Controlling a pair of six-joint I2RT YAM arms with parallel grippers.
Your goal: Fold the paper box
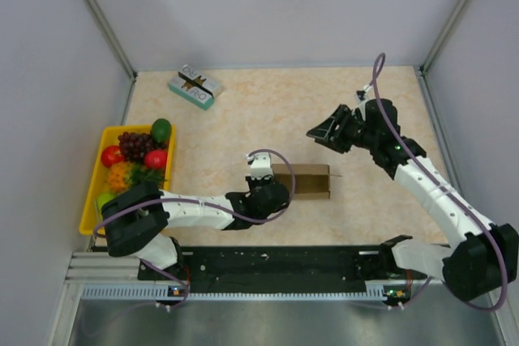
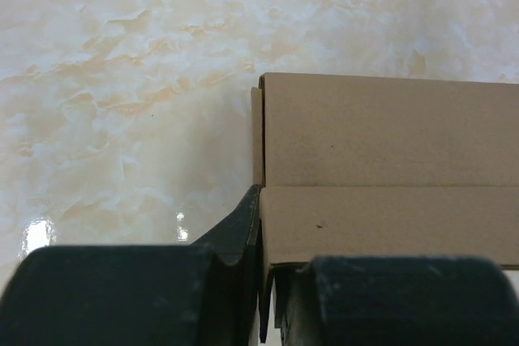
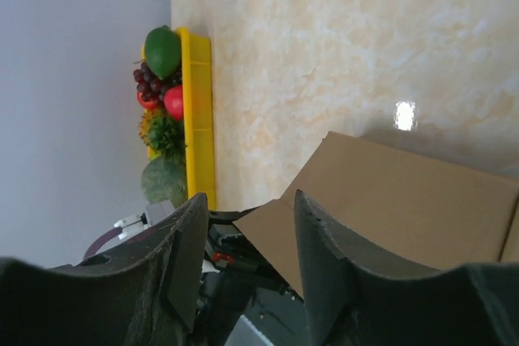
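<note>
The paper box [image 1: 306,181] is a brown cardboard piece, partly folded into a low open-topped shape in the middle of the table. My left gripper [image 1: 280,192] is at its left end, shut on a thin cardboard wall. In the left wrist view that wall of the paper box [image 2: 381,143] runs down between the gripper's [image 2: 272,269] dark fingers. My right gripper [image 1: 316,131] hangs above and behind the box's right part, apart from it. Its jaws are open with nothing between them. In the right wrist view the gripper [image 3: 247,208] looks down over the box's flat panel [image 3: 405,200].
A yellow tray [image 1: 91,200] of plastic fruit stands at the left edge, also in the right wrist view as the yellow tray [image 3: 199,119]. A small teal-and-white printed box [image 1: 195,87] lies at the back left. Grey walls enclose the table; a black rail [image 1: 276,261] runs along the near edge.
</note>
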